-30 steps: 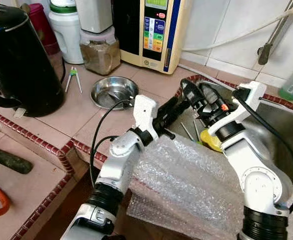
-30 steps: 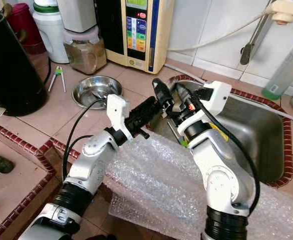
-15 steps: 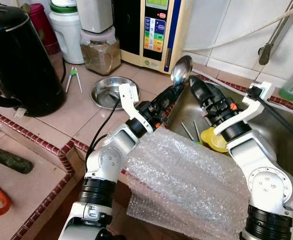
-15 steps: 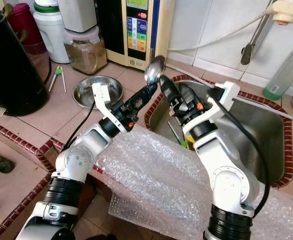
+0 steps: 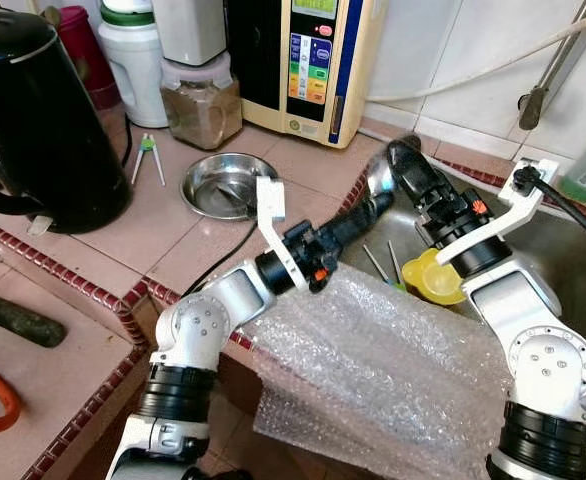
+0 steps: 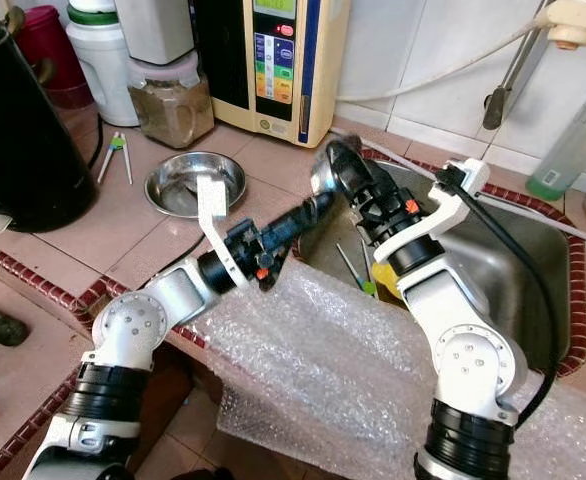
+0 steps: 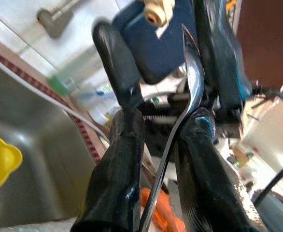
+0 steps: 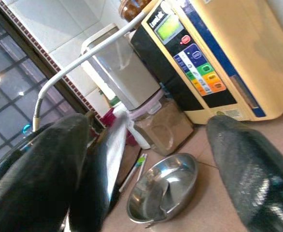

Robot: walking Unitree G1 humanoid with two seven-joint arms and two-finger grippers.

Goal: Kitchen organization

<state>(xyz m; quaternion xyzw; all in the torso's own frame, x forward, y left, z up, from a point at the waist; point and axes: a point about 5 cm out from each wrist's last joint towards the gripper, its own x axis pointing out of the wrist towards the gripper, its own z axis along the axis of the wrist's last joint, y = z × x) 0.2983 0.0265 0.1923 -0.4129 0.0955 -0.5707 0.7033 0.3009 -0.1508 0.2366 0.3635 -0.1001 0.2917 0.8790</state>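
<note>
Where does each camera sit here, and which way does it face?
Head eyes: down on counter and sink; both arms, left hand holding a spoon beside the right hand.
Left wrist: along its fingers and spoon, toward the sink.
Right wrist: between its fingers toward a steel bowl.
Shared: that bowl, with head views.

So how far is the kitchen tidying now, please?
Little looks finished. In hand: the left hand is shut on a metal spoon above the sink, its bowl at the open right hand, possibly a handover. Left: thin utensils and a yellow item lie in the sink, a steel bowl and small tongs on the counter, and bubble wrap hangs over its edge.
</note>
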